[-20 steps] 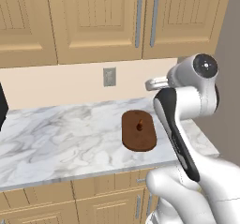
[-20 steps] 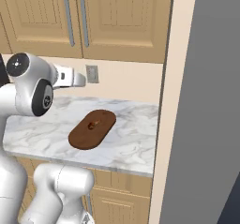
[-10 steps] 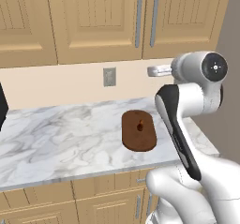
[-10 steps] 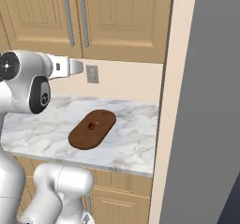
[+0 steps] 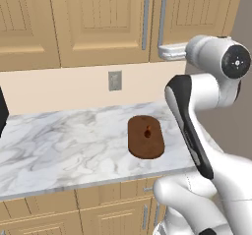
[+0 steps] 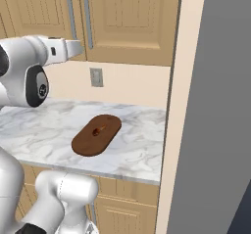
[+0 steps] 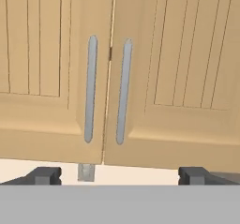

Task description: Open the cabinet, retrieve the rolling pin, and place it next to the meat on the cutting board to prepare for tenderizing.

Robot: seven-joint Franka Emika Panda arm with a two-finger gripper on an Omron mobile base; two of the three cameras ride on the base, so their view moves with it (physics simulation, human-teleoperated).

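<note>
- Presently, gripper (image 7: 119,175): fingers spread wide, empty, raised level with the cabinet (image 7: 178,54) to reach a handle.
- Cabinet: both doors shut; two grey bar handles (image 7: 123,92) just above and between the fingertips — rolling pin presumably behind them.
- Cutting board (image 5: 146,136) with meat (image 5: 147,133): well below the fingers, on the marble counter (image 5: 59,140) — waiting.

A home kitchen, rendered. Shown by the light tan wall cabinet (image 5: 103,22) with raised-panel doors and long grey bar handles (image 7: 91,88) at twelve o'clock, shut. Below it a cream backsplash with a grey wall outlet (image 5: 114,80). Further down, a white-and-grey marble counter (image 5: 59,148) over low drawers and doors in the same wood (image 5: 98,214). At centre of the counter a dark oval cutting board (image 5: 145,136) bearing a tiny lump of meat (image 5: 147,133). At three o'clock a tall grey panel (image 6: 215,105).
</note>
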